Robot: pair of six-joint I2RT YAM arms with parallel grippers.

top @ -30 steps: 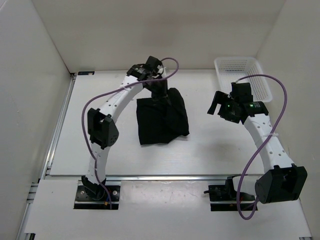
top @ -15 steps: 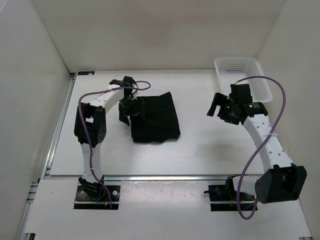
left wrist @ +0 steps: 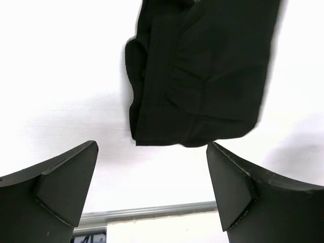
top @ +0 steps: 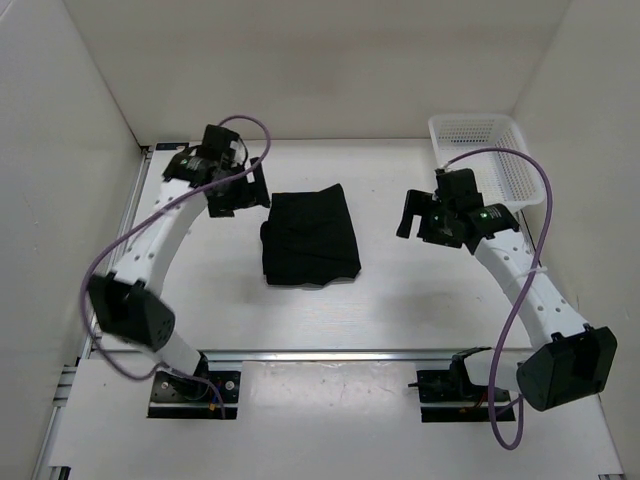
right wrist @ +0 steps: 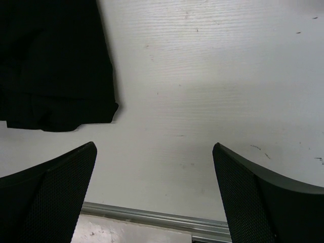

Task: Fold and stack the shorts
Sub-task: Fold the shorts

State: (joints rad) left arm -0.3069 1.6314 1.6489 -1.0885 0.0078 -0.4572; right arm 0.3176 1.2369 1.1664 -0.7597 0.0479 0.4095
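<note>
The black shorts (top: 310,238) lie folded in a compact rectangle in the middle of the table, nothing touching them. My left gripper (top: 240,198) hovers just off their far left corner, open and empty. In the left wrist view the shorts (left wrist: 202,71) fill the upper middle, beyond the wide-apart fingers of the gripper (left wrist: 151,162). My right gripper (top: 413,218) hangs open to the right of the shorts, apart from them. In the right wrist view the shorts (right wrist: 50,66) sit at the upper left, and only bare table shows between the fingers of the gripper (right wrist: 154,162).
A white mesh basket (top: 485,150) stands at the back right corner, behind the right arm. White walls close in the table on three sides. A metal rail (top: 320,353) runs along the near edge.
The left gripper has opened and let go of the shorts, then pulled away to the left. The shorts have dropped flat into a folded pile. The right gripper shifted slightly left.
</note>
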